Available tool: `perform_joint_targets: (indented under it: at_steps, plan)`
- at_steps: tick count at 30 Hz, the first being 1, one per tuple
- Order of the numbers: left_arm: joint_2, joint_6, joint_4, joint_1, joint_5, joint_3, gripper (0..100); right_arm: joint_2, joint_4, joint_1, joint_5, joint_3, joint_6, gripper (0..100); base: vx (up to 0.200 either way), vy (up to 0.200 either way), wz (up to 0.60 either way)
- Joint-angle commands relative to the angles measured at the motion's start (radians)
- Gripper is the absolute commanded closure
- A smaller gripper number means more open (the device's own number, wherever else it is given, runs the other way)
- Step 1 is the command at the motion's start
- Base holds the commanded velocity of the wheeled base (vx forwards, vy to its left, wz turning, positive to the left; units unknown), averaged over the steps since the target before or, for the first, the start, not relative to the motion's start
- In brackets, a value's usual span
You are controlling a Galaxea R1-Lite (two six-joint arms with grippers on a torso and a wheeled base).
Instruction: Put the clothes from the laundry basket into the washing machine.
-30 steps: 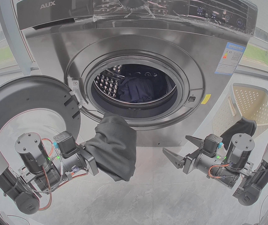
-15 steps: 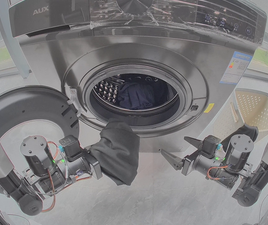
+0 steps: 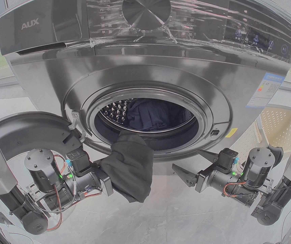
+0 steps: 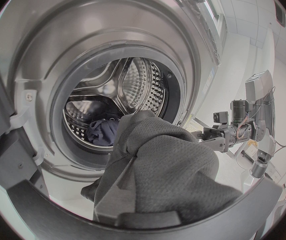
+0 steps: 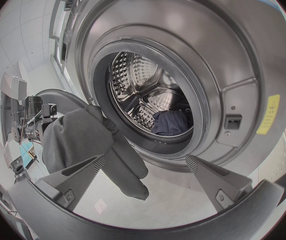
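Washing machine (image 3: 145,68), door open; laundry basket (image 3: 281,122) to its right. The dark grey garment (image 3: 130,166) — clamped in your left gripper (image 3: 110,179) — hangs at the door rim, not yet inside; 1 navy garment (image 3: 149,114) lies in the drum. Right gripper (image 3: 187,160) spread wide, empty.

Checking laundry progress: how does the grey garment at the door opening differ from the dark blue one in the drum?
The grey garment is held by the left end effector outside the drum; the dark blue garment lies inside it. Grey hangs draped; blue sits bunched. Both are dark cloth.
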Motion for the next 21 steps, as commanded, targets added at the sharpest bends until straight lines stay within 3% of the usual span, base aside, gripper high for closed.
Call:
perform_joint_targets:
  at_steps: [1,8,13,14,16,21]
  plan:
    - [0.009,-0.001,-0.001,-0.009,0.000,0.001,100,0.001,0.000,0.006,0.000,0.006,0.000,0,0.000,0.000,0.00]
    - [0.017,-0.001,-0.001,-0.020,0.001,-0.010,100,0.001,0.000,0.015,0.000,0.009,0.000,0,0.000,0.000,0.00]
    - [0.023,-0.010,-0.001,-0.028,0.009,-0.037,100,-0.007,0.000,0.031,-0.026,0.009,0.008,0,0.000,0.000,0.00]
    - [0.070,-0.016,0.001,-0.029,0.066,-0.100,100,-0.010,0.000,0.043,-0.034,0.008,0.022,0,0.000,0.000,0.00]
    - [0.127,-0.019,-0.001,-0.029,0.096,-0.171,100,-0.004,0.000,0.044,-0.034,0.011,0.025,0,0.000,0.000,0.00]
    - [0.213,-0.019,0.001,-0.031,0.081,-0.271,100,-0.004,0.000,0.046,-0.032,0.011,0.025,0,0.000,0.000,0.00]
